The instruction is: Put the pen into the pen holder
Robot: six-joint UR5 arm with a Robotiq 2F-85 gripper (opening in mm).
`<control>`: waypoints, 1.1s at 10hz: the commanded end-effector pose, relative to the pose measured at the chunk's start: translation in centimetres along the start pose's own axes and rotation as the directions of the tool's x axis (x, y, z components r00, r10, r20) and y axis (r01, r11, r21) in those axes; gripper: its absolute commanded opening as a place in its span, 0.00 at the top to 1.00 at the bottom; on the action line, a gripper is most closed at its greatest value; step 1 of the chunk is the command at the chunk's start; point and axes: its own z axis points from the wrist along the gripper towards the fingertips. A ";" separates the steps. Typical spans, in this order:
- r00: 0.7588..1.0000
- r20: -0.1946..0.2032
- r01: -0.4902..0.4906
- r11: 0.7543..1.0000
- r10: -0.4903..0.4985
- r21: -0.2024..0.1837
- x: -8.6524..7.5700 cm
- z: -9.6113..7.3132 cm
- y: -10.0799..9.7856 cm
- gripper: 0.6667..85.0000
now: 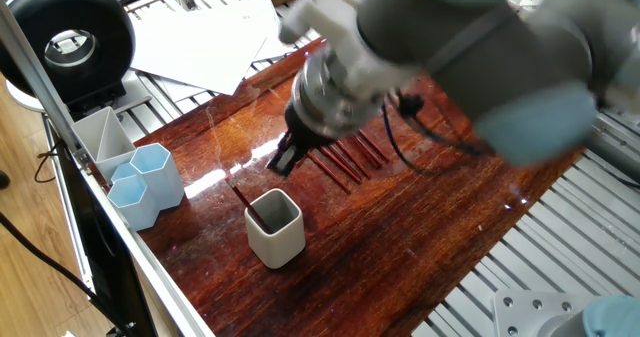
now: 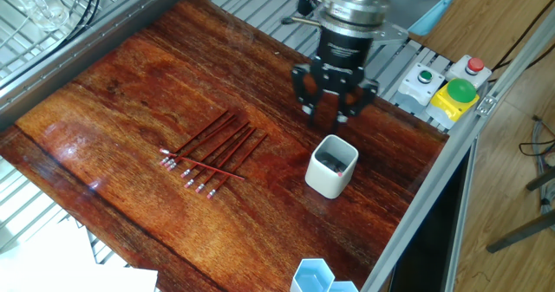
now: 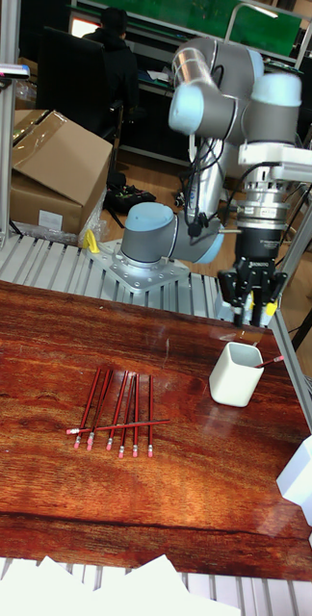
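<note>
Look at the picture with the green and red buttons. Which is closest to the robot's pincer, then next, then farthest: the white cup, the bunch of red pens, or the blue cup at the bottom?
Measured from the pincer:
1. The pen holder, just below the pincer, toward the table's right edge.
2. The red pens, lying to the left on the wood.
3. The blue cup, at the bottom edge, farthest.

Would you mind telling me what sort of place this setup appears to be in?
Probably a robotics lab or workshop: the arm is bolted to an aluminium-frame bench, a button box sits at its edge, and cardboard boxes stand behind.
</note>
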 end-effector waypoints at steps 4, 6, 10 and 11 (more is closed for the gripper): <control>0.972 -0.233 -0.038 0.999 0.038 0.006 -0.2 -0.5 -5.6 0.57; 0.965 -0.235 -0.117 0.993 0.112 -0.007 -0.2 -0.5 -4.7 0.56; 0.922 -0.197 -0.318 0.942 0.334 0.113 6.1 -4.0 1.2 0.55; 0.922 -0.184 -0.325 0.939 0.341 0.113 5.7 -3.7 0.7 0.57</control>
